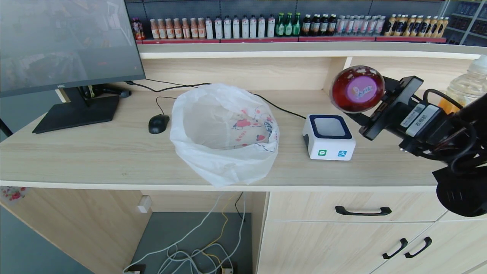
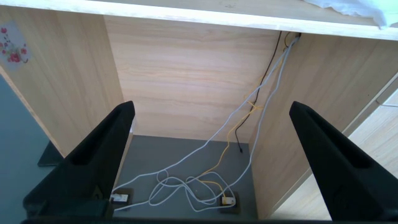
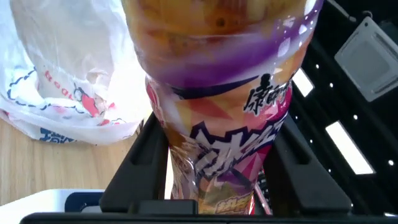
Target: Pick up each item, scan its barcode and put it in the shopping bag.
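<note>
**Right arm has the bottle, barcode not located**

- The dark red plastic drink bottle with a purple-pink label (image 1: 357,89) sits in the upper right of the head view. It's in the air, above and just right of the white cube scanner with a dark-rimmed window (image 1: 329,137).
- Right end effector (image 1: 371,103) is clamped on the bottle's mid-body, with fingers either side of the label.
- Left end effector (image 2: 211,109) is spread apart with nothing in it, low in front of the bench (image 1: 95,156) opening where cables hang.
- Handling guess: full, so moderately heavy. Wall is stiff enough but squeezable, and the glossy label film is likely slippery. Round section may twist in the grip. Mid-body is the right hold: it keeps both ends clear.
- The thin white plastic shopping bag with red print (image 1: 224,133) is centre frame, mouth open. It's floppy, and the rim may fold in.
- Unclear:
  - where the barcode is
  - whether cap or base faces the head camera
  - whether the bag has anything inside
- A clear bottle of orange liquid (image 1: 466,85) at the right edge is partly cut off.
</note>
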You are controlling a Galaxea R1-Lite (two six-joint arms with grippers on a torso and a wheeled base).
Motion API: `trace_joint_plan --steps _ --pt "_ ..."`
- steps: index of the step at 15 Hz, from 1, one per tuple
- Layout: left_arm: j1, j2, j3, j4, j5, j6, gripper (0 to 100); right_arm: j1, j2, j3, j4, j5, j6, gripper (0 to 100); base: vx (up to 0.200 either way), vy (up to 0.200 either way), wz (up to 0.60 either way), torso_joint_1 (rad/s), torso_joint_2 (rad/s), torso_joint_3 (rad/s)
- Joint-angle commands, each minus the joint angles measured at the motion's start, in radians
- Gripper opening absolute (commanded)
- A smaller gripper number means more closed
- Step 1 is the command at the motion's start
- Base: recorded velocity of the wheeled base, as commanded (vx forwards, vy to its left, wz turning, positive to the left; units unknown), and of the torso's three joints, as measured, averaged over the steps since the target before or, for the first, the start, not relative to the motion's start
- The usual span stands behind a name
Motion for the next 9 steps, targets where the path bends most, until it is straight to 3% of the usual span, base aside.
trace_joint_plan --steps 1,5,9 --pt "0.0 0.0 0.001 0.0 0.0 0.0 100 0.051 -0.097 0.02 0.001 -0.082 0.1 0 0.0 0.0 0.0 0.0 0.0 0.0" --pt "0.0 0.0 0.001 0.0 0.0 0.0 100 0.139 -0.121 0.058 0.001 -0.233 0.353 0 0.0 0.0 0.0 0.0 0.0 0.0" --pt "0.0 0.0 0.001 0.0 0.0 0.0 100 0.15 -0.105 0.08 0.001 -0.372 0.58 0 0.0 0.0 0.0 0.0 0.0 0.0"
